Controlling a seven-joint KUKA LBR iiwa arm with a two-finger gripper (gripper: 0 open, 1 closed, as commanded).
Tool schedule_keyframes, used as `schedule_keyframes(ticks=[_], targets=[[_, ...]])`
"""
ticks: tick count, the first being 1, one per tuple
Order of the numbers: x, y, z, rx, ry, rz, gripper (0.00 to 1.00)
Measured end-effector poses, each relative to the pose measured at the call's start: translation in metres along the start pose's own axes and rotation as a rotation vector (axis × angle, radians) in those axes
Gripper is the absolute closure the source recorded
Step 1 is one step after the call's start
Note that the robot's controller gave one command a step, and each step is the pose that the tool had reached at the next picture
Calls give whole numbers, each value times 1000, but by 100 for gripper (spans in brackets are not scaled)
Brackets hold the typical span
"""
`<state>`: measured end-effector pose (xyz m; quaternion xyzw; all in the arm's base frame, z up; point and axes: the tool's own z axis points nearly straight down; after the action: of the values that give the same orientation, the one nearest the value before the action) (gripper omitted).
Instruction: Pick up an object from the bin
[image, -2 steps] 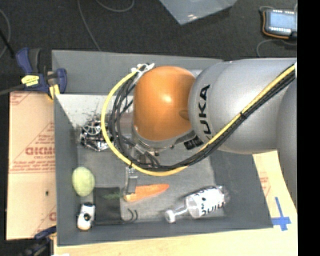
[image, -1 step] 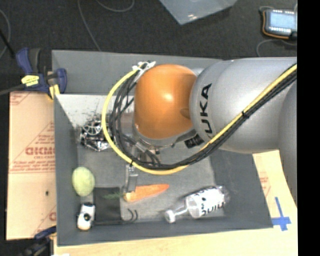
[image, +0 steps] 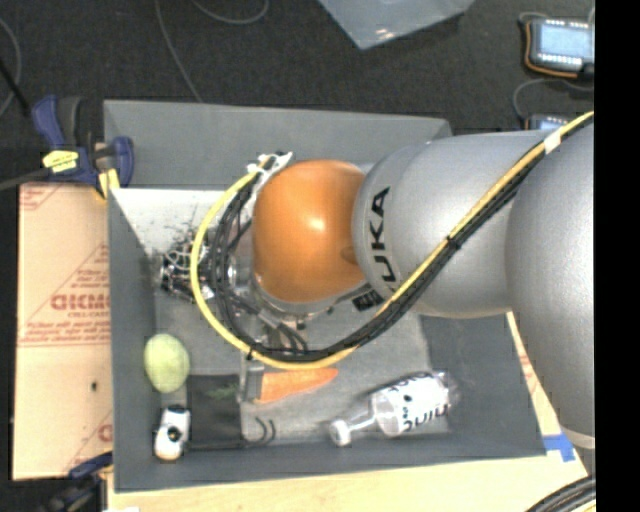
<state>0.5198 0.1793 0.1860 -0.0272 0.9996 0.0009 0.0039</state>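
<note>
Reaching into the grey bin from the right with the arm, and hanging its orange wrist cover and looped yellow and black cables over the bin's middle. Hiding most of the gripper under that cover, so not being able to tell whether it is open or shut.

Hovering directly above the blunt end of an orange carrot-shaped thing, which is lying flat with its tip pointing right of the gripper.

Noting a flat black piece just left of the gripper, beside the carrot's blunt end. Noting a yellow-green ball farther left, and a small white-and-black thing at the black piece's near-left corner. Noting a clear plastic bottle on its side well to the right, past the carrot's tip, with its cap turned toward the gripper. Noting a black-and-white patterned thing on the far left, beside the cables.
</note>
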Motion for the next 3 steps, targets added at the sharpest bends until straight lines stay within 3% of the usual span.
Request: schedule_keyframes(ticks=[1, 2, 3], targets=[[-4, -49, 75, 0, 3, -74, 0], [28, -42, 97, -1, -1, 131, 0], [30, -57, 91, -1, 2, -47, 100]])
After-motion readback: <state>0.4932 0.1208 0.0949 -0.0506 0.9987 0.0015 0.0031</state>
